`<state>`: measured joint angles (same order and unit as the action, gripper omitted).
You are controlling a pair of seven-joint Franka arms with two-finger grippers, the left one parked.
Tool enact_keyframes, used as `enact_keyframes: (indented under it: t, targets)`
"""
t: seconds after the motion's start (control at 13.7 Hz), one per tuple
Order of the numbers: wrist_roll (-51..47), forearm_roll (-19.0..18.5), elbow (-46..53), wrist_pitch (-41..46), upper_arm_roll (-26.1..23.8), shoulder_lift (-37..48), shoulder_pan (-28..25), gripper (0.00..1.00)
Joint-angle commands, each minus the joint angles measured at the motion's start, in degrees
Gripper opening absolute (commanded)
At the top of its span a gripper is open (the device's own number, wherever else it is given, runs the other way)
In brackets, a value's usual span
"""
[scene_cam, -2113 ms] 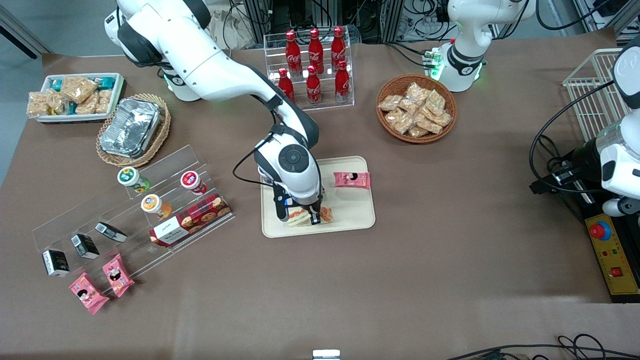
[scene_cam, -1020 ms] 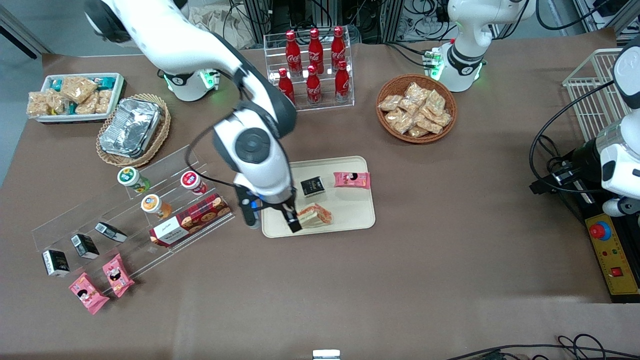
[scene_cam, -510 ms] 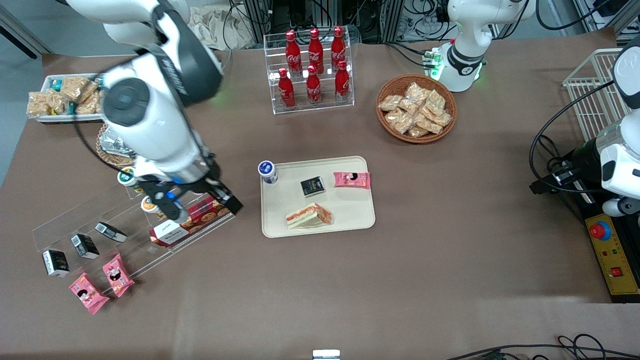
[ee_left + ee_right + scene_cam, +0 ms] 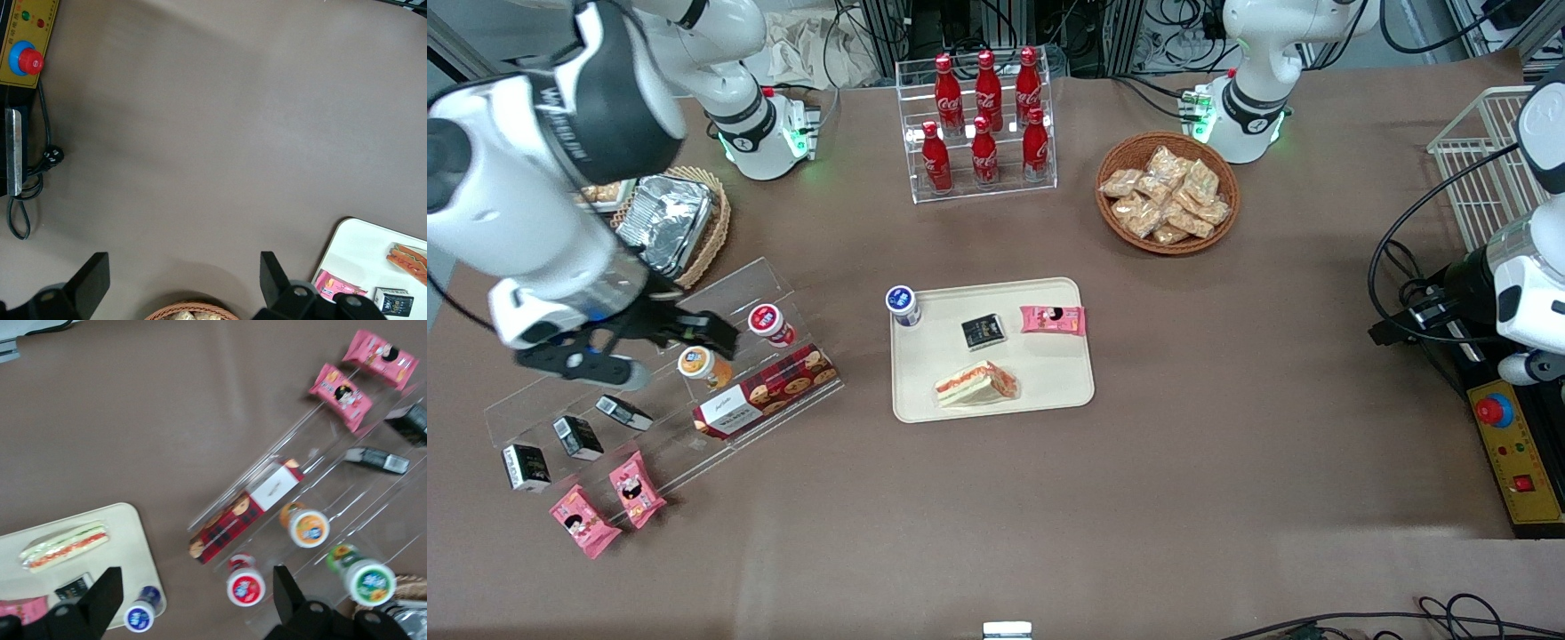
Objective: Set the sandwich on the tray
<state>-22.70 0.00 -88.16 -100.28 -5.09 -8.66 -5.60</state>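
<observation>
The sandwich (image 4: 976,385), a plastic-wrapped wedge of pale bread with a red-orange filling edge, lies flat on the cream, round-cornered tray (image 4: 1049,373), at the tray's edge nearest the front camera. Also on the tray are a small black packet (image 4: 983,331) and a pink snack packet (image 4: 1053,319); a blue-capped bottle (image 4: 903,305) stands at its corner. Farther from the camera, red Coca-Cola bottles (image 4: 984,116) fill a clear acrylic rack. The gripper (image 4: 630,347) hangs with fingers spread and empty above the clear stepped display shelf (image 4: 774,276) toward the working arm's end.
</observation>
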Motion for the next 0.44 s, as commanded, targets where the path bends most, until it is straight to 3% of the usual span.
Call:
enact_keyframes:
  t: [0.0,0.36]
  targets:
    - [7.11,0.0,-1.32,1.05,-0.45,2.41,5.5,1.0]
    - [12.33,-0.09,-0.09,1.84,2.35,2.85,7.19,1.0]
